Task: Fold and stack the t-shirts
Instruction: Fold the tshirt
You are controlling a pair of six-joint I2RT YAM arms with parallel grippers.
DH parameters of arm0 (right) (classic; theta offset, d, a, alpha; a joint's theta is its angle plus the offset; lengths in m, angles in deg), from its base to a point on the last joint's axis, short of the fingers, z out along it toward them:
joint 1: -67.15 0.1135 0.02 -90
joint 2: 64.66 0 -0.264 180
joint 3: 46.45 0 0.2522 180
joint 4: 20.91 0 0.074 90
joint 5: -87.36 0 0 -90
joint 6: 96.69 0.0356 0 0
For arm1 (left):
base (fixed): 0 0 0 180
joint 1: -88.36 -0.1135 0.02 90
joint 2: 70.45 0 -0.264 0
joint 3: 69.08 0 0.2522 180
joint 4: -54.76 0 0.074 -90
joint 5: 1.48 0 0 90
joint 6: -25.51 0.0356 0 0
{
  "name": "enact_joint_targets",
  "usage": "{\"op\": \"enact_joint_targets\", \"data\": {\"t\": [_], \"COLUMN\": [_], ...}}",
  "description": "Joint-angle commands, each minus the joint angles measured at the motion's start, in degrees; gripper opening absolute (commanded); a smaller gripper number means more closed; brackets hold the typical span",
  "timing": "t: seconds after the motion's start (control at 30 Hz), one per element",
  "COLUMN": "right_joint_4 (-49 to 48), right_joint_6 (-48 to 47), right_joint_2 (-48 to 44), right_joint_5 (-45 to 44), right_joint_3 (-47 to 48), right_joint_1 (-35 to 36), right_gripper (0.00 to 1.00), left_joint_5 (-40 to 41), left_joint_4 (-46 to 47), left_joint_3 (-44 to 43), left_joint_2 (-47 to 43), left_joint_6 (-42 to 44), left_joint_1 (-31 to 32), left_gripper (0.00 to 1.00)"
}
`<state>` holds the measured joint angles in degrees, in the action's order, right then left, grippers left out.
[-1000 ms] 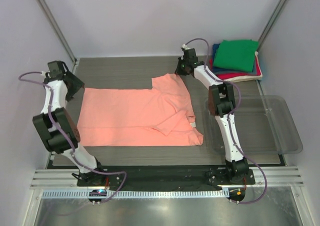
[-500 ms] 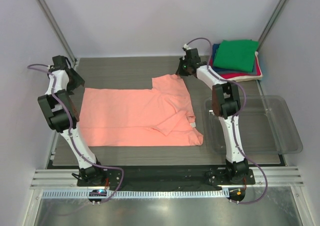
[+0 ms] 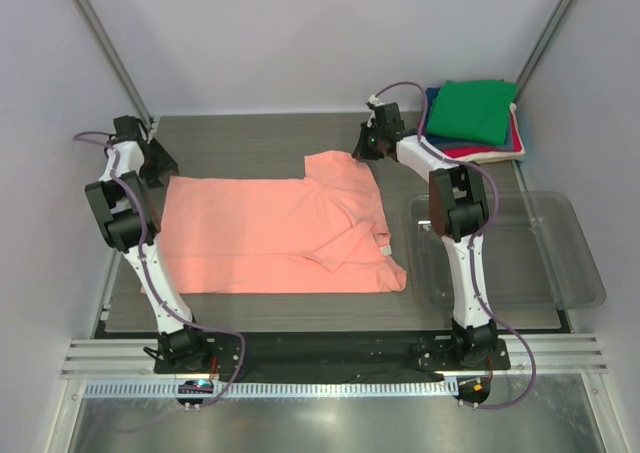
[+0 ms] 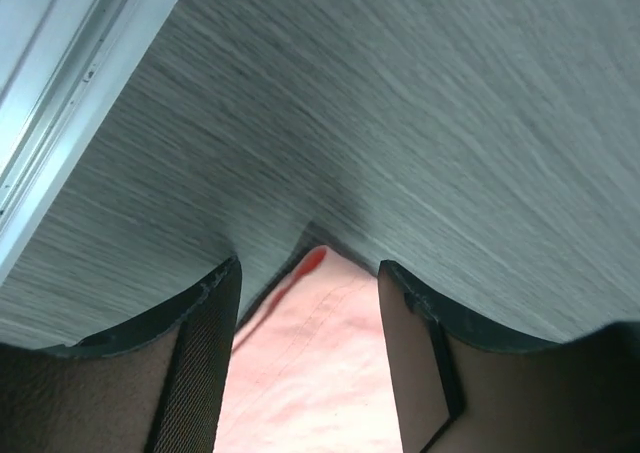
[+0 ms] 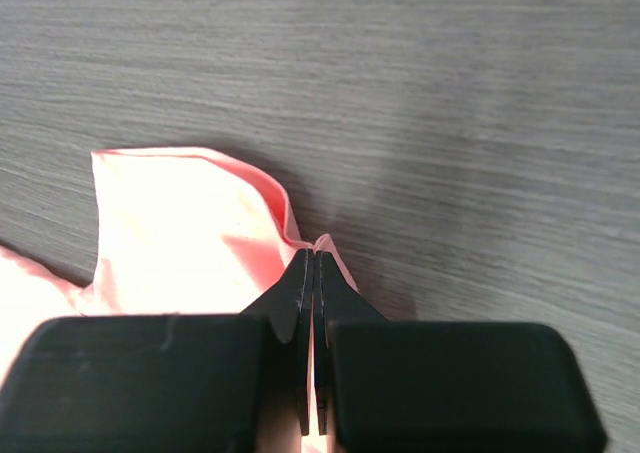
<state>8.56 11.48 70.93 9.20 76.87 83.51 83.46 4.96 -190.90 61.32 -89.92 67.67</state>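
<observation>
The salmon-pink cotton t-shirt point(image 3: 270, 235) lies flat across the middle of the grey wood-grain table point(image 3: 250, 138). The right gripper point(image 5: 312, 261) pinches its far right corner, jaws closed on a mere sliver that could slip out on lifting. The left gripper point(image 4: 308, 267) straddles the far left corner, jaws apart; a shallow bite could miss and skew the fold. The cloth looks thin and limp, the tabletop finely grained and matt.

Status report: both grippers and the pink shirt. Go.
Right gripper shut on pink shirt, far corner. Left gripper open, straddling its far left corner. Folded stack and tray lie right of it, not on it.
</observation>
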Motion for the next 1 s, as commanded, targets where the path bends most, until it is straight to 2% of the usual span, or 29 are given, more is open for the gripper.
{"op": "enact_joint_targets", "data": {"t": [0.0, 0.17, 0.3, 0.43, 0.53, 0.57, 0.77, 0.97], "right_joint_4": [-3.13, -3.93, -4.01, -4.19, -4.28, -4.45, -4.45, -4.28], "right_joint_6": [0.46, 1.07, 1.16, 1.25, 1.16, 1.16, 1.34, 1.51], "right_joint_2": [-5.77, -6.39, -6.92, -7.18, -7.53, -7.53, -9.20, -12.36], "right_joint_5": [1.35, 1.52, 1.79, 2.14, 2.49, 2.66, 4.07, 4.25], "right_joint_3": [-1.45, -2.51, -3.38, -4.26, -4.70, -4.79, -5.05, -6.46], "right_joint_1": [-0.45, -0.89, -1.15, -1.42, -1.68, -1.60, -1.68, -1.60], "right_gripper": [0.01, 0.01, 0.01, 0.01, 0.01, 0.01, 0.01, 0.01], "left_joint_5": [-2.49, -3.73, -3.73, -3.73, -3.38, -3.20, -1.80, 2.24], "left_joint_4": [0.17, 0.26, 0.70, 0.87, 1.05, 1.14, 1.40, 0.52], "left_joint_3": [-2.43, -0.94, 0.64, 0.91, 1.09, 1.17, 2.05, 2.58], "left_joint_2": [2.18, 1.92, 1.04, 1.30, 1.21, 1.13, -1.24, -4.58], "left_joint_6": [1.70, 2.66, 3.28, 3.37, 2.93, 2.84, 2.75, 1.17], "left_joint_1": [0.12, 0.91, 1.96, 3.02, 3.46, 3.72, 3.81, 2.76], "left_gripper": [0.58, 0.48, 0.45, 0.38, 0.27, 0.21, 0.00, 0.00]}}
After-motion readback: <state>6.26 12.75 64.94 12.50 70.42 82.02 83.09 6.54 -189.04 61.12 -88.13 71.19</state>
